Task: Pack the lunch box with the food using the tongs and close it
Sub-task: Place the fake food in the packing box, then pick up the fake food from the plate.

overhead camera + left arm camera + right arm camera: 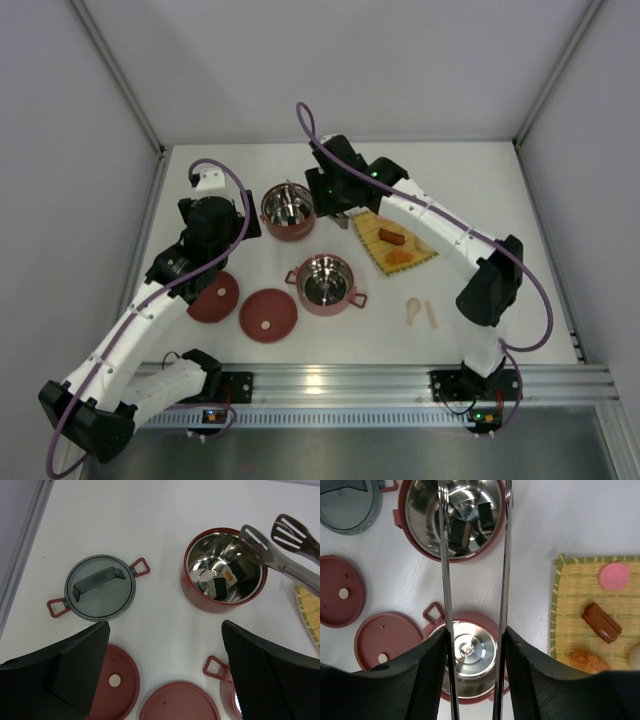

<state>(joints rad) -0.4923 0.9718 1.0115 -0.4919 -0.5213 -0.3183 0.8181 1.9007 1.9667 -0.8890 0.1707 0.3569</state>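
Right gripper [475,632] of mine stood about half closed, pinching both arms of the long thin silver metal tongs [444,570], tips parted over the far dark-red steel-lined bowl [200,599]; judged them light, springy, slick, best squeezed mid-arm.

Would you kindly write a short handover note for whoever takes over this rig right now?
Left claw: open, empty, above the table.
Right claw: closed on the tongs; their tips are empty and over the far bowl.
Done: black-and-white rolls are in the far bowl.
To do: the near bowl is empty. Pink round, sausage, orange piece and cream piece wait on the mat. The red lids are off.
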